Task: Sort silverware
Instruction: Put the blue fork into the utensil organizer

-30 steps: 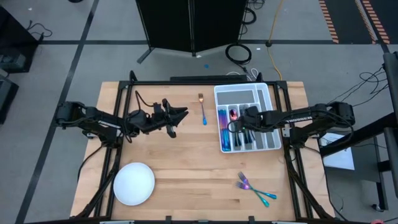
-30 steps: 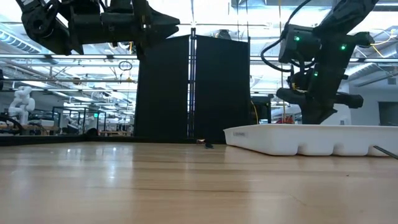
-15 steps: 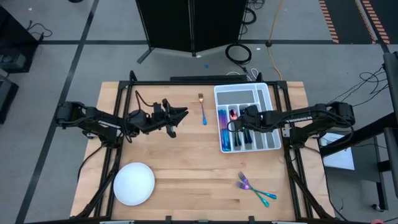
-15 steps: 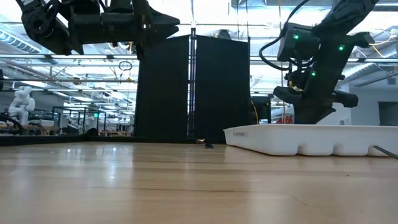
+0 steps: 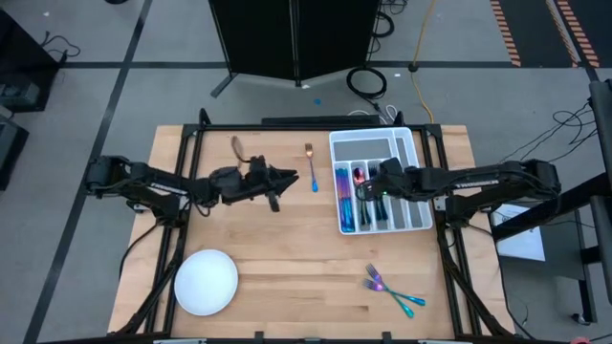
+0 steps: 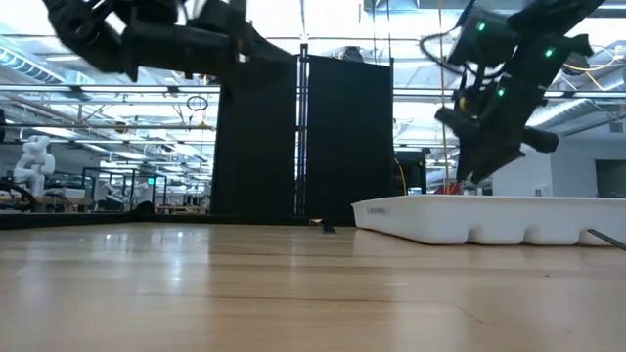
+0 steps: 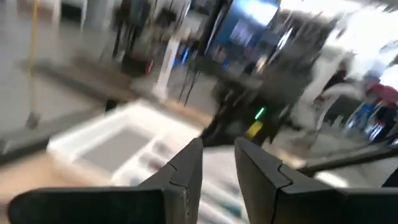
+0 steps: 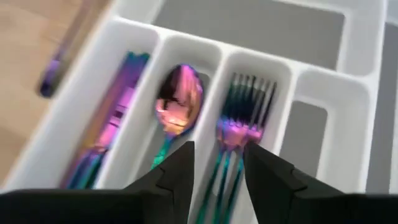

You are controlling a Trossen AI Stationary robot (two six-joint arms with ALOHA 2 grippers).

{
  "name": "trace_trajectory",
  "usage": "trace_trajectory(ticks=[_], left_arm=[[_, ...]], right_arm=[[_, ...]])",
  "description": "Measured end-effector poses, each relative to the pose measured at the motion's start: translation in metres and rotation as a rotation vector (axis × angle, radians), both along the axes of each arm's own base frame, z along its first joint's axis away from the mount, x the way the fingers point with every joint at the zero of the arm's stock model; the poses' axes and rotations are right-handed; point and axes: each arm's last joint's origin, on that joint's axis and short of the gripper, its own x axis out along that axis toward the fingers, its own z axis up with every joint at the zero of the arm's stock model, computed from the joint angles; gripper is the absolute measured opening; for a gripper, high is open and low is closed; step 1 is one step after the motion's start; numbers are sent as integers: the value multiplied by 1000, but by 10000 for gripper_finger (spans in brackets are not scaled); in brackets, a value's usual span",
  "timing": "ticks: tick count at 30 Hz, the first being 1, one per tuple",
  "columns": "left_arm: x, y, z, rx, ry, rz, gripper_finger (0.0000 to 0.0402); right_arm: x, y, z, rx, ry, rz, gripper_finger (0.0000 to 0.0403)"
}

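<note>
The silverware is iridescent pink, purple and teal. Knives [image 8: 115, 112], a spoon [image 8: 177, 99] and forks [image 8: 239, 130] lie in separate compartments of the white divided tray [image 5: 402, 139]. One fork [image 5: 311, 165] lies on the table left of the tray, and two forks [image 5: 390, 290] lie crossed near the front right. My right gripper [image 8: 217, 177] hangs open above the tray's spoon and fork compartments, holding nothing. My left gripper [image 5: 284, 179] is open and empty above the table, just left of the single fork.
A round white plate [image 5: 206, 282] sits at the table's front left. The tray's far compartment [image 8: 249, 25] and rightmost compartment [image 8: 311, 130] show only their grey bottoms. Bare wood lies between the plate and the two crossed forks. A black panel [image 6: 303, 137] stands behind the table.
My right gripper has risen out of the tray and tipped. My left gripper has moved toward the table's right edge, nearer the single fork and the tray, and its arm has tilted.
</note>
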Motion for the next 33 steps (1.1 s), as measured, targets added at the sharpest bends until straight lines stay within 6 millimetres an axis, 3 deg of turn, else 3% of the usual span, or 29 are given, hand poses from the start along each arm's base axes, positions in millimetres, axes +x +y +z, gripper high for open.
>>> trace_trajectory(ticks=[7,11,15,25,33], left_arm=[[31,10,-5,-110,378,219,95],[56,28,-8,-221,513,279,95],[78,54,-25,-362,598,374,95],[112,124,-69,-770,616,385,95],[134,130,-46,-762,762,499,95]], right_arm=[[-8,16,20,-31,-88,125,123],[-11,28,25,-29,-119,186,123],[-13,38,26,-24,-112,239,123],[-16,53,23,-56,-40,374,123],[-25,59,20,-56,52,424,123]])
